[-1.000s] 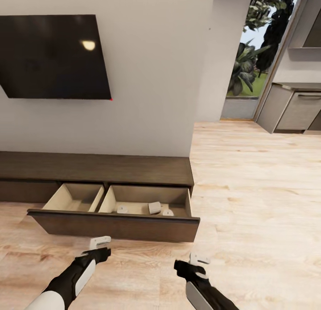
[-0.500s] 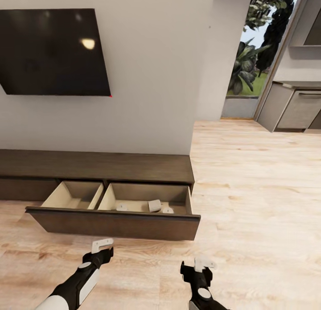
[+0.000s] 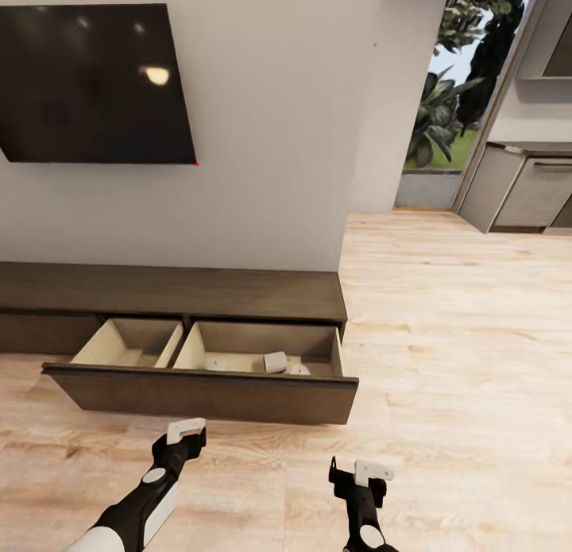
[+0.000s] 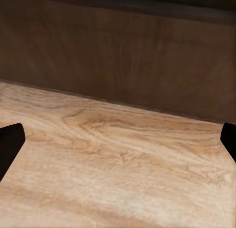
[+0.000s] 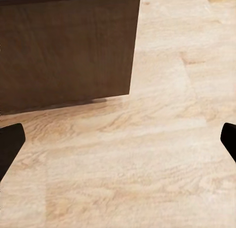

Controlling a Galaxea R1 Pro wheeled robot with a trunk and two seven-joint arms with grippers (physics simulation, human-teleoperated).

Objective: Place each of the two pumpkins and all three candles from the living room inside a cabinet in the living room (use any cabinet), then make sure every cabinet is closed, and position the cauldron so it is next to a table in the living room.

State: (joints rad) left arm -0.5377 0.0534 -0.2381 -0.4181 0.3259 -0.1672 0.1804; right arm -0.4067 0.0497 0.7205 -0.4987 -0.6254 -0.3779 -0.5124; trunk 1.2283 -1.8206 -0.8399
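Note:
The long dark-brown cabinet (image 3: 199, 294) runs along the wall, with its wide drawer (image 3: 199, 395) pulled out over the floor. In the drawer's right pale compartment lie three grey-beige candles: one (image 3: 276, 362) on its side, one (image 3: 216, 364) to its left, one (image 3: 299, 370) to its right. The left compartment (image 3: 131, 347) looks bare. My left gripper (image 3: 187, 431) hangs open just in front of the drawer front (image 4: 118, 56). My right gripper (image 3: 364, 472) is open too, near the drawer's right corner (image 5: 64, 51). The pumpkins, the cauldron and the low table are out of view.
A black television (image 3: 95, 83) hangs on the wall above the cabinet. Pale wood floor (image 3: 445, 337) stretches to the right toward a glass door (image 3: 445, 99) and grey kitchen units (image 3: 528, 191).
The whole picture has shifted a little, so the camera moved. My right gripper has drawn slightly back and to the right. The drawer and candles stay as they were.

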